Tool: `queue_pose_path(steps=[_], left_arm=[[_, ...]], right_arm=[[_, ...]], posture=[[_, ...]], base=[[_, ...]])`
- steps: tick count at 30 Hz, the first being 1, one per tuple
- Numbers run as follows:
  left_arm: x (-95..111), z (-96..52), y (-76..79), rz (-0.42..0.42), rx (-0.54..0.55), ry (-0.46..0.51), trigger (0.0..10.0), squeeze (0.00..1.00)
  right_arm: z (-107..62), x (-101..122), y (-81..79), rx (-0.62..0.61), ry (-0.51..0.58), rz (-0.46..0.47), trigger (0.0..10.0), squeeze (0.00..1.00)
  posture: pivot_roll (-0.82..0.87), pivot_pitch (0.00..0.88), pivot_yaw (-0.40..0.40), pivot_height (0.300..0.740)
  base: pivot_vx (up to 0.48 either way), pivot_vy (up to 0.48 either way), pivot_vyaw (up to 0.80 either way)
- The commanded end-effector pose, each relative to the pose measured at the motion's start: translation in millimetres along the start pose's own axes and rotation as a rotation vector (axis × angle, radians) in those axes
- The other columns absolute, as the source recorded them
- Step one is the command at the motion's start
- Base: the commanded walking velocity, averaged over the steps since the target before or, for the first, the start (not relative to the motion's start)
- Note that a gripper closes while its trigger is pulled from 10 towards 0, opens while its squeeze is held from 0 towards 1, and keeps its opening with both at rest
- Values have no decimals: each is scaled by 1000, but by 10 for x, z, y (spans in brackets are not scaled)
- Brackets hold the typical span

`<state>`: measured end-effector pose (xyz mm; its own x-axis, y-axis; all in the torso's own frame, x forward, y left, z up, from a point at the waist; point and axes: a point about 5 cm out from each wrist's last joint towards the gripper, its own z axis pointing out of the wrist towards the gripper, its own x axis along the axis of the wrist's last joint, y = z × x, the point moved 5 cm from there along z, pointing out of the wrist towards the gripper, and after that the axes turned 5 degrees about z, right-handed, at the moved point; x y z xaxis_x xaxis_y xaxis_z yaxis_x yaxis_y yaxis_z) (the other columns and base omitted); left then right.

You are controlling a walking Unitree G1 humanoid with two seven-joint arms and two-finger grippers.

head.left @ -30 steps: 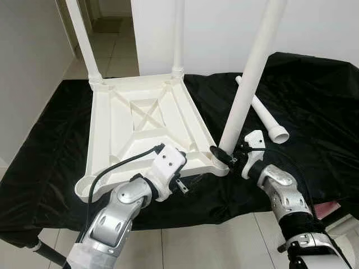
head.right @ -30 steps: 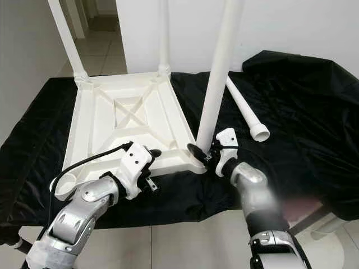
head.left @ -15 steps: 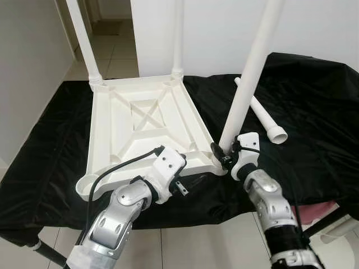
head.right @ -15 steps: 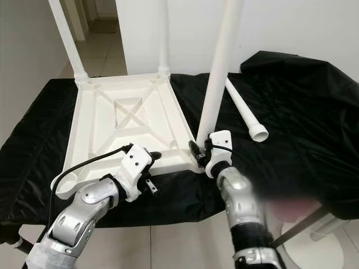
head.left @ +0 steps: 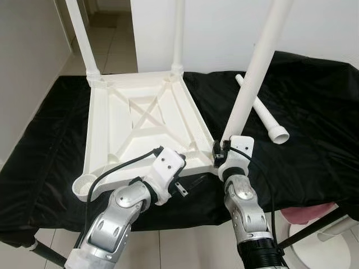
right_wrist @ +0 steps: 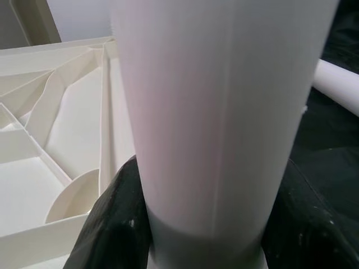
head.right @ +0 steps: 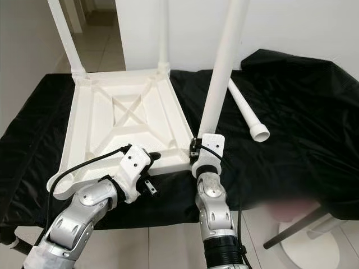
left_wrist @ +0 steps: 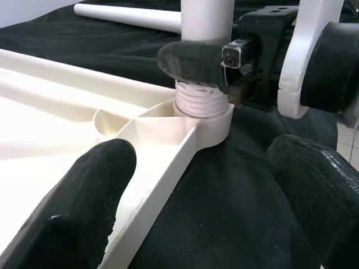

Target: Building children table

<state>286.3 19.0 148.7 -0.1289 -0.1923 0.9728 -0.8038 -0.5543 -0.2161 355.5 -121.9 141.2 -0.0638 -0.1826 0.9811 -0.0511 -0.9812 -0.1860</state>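
At the tabletop's (head.left: 140,123) near corner, right pincer (head.left: 220,154) clamps the table leg (head.left: 252,78); left pincer (left_wrist: 202,196) spread apart.

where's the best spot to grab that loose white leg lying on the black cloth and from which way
Grip the loose leg mid-shaft, coming straight down from above with the fingers across its width. It lies flat on the black cloth, apart from the upturned tabletop, so the round shaft is open on both sides. Its flared end near the robot looks too wide for a sure pinch.
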Motion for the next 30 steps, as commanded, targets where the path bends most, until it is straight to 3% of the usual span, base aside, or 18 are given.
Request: queue_pose_path(steps=[1,3,4,5,6,16,17,25,27,30], left_arm=[[-34,-7,-29,-15,50,-17,10000,0],[-46,0,-32,4,55,-26,10000,0],[-47,0,-35,4,58,-26,10000,0],[-47,0,-35,4,58,-26,10000,0],[-46,-3,-35,3,59,-25,10000,0],[-57,-49,-54,5,67,-30,10000,0],[-53,-55,-56,6,66,-28,10000,0],[-68,-87,-72,20,55,-36,10000,0],[-67,-91,-72,24,45,-39,10000,0],[-66,-91,-74,26,41,-41,10000,0]], right_arm=[[-64,121,-102,21,52,112,10000,0],[-90,238,-105,57,102,165,10000,0],[-97,275,-99,65,119,158,10000,380],[-97,275,-99,65,119,158,10000,380],[-108,306,-104,83,133,171,10000,1000],[-160,348,-101,218,145,96,10000,1000],[-168,343,-82,249,141,90,10000,0],[-137,241,68,415,80,-2,10000,0],[-47,187,181,491,45,-67,10000,0],[-18,168,201,523,29,-85,10000,0]], posture=[[-7,10,-8,740],[-4,9,-13,740],[-5,9,-16,740],[-5,9,-16,740],[-5,14,-17,740],[-8,14,-6,740],[-8,14,-6,740],[-11,10,21,740],[-13,9,31,740],[-15,9,38,740]], base=[[0,0,0],[0,0,0],[0,0,0],[0,0,0],[0,0,0],[0,0,0],[0,0,0],[0,0,0],[0,0,0],[0,0,0]])
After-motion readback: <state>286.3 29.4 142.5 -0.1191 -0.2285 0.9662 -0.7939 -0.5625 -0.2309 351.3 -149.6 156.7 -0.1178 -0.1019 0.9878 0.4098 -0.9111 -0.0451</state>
